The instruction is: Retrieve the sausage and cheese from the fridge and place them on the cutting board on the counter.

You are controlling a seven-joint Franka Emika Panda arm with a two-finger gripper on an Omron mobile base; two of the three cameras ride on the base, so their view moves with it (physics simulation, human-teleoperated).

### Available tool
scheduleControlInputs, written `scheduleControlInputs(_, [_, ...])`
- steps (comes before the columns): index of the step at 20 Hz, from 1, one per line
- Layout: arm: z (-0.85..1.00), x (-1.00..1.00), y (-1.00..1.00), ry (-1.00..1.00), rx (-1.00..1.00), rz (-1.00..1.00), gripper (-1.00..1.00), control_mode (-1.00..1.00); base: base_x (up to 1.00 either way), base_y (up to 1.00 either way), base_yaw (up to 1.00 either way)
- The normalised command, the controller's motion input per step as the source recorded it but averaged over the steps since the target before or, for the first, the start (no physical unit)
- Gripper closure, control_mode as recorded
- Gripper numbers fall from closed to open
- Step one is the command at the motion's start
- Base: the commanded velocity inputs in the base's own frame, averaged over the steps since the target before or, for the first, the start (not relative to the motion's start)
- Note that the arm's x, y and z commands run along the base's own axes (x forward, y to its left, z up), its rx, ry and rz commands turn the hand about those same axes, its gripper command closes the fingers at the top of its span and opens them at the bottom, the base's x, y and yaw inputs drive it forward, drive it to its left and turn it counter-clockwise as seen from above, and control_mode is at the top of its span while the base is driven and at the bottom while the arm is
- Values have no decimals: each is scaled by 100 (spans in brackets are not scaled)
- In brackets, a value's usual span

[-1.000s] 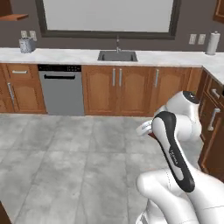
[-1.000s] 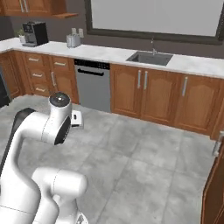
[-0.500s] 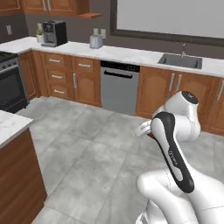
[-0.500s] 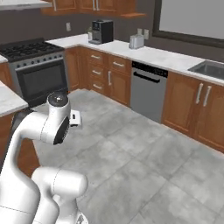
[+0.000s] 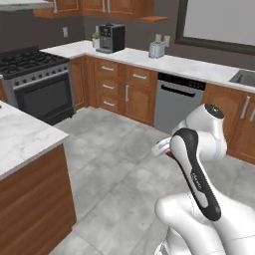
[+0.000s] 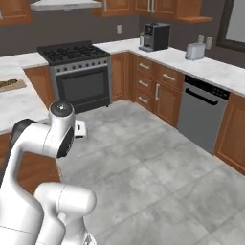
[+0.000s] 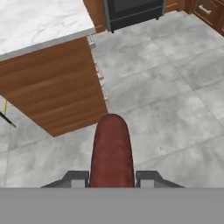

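In the hand view my gripper [image 7: 112, 178] is shut on the sausage [image 7: 111, 148], a dark red-brown cylinder that sticks out forward between the two finger tips, over the grey floor. The white marble counter [image 7: 39, 22] over a brown wooden panel lies ahead at the upper left of that view. The hand [image 5: 162, 148] hangs mid-air beside the arm's elbow, well short of the counter [image 5: 20, 139]. On the counter [image 6: 14, 107] at the far left rests the light-wood cutting board [image 6: 12, 85], partly cut by the frame edge. The cheese and the fridge are out of view.
A black stove [image 5: 35, 74] stands against the back wall, with wooden cabinets, a dishwasher [image 5: 177, 102], a coffee machine [image 5: 110, 38] and a toaster [image 5: 156, 49] along the far worktop. Open grey tile floor [image 5: 114, 164] spreads between the counter and the cabinets.
The whole picture has slid to the right as the base turns left: the sink has left the view, while the stove and the marble counter have come in. The arm's pose and grip are unchanged.
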Motion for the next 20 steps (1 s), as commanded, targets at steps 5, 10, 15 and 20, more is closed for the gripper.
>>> scheduleControlInputs(5, [0,0,0,0,0,0,100,100,89,-17,11])
scheduleControlInputs(10, [0,0,0,0,0,0,100,100,89,-21,9])
scheduleControlInputs(15, [0,0,0,0,0,0,100,100,86,-24,11])
scheduleControlInputs(20, [0,0,0,0,0,0,100,100,86,-18,17])
